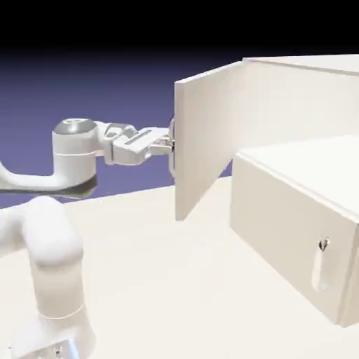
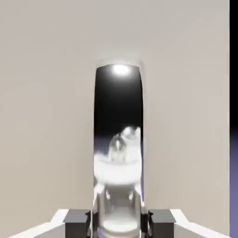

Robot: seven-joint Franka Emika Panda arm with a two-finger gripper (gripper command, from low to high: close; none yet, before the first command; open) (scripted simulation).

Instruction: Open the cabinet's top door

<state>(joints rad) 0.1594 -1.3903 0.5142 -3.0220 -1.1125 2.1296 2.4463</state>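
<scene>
Gripper (image 1: 170, 145) is sitting horizontally at the free edge of the top door (image 1: 207, 140), fingers closing narrowly on the door's handle (image 2: 119, 153). In the hand view the two dark grey fingertips (image 2: 78, 221) are flanking the handle's lower end, touching or nearly touching it on both sides.

Handle is showing as a tall, round-topped polished metal loop, mirror-like, reflecting a bright highlight at its top and a blurred white shape lower down. Door surface around it is flat, matte, cream-white, featureless.

Top door is standing swung out from the cabinet (image 1: 301, 91), a thin slab with its broad face directly ahead of the gripper, its hinged side meeting the cabinet body beyond the fingers. Cabinet body is boxy, smooth, cream-white, sharp-cornered.

Lower panel (image 1: 287, 231) is lying below and beyond the gripper, closed, carrying a long upright shiny handle (image 1: 322, 245).

Arm (image 1: 73, 147) is glossy white with rounded cylindrical links and a grey cap on the wrist joint behind the gripper. Table (image 1: 154, 280) beneath is plain, pale, untextured.
</scene>
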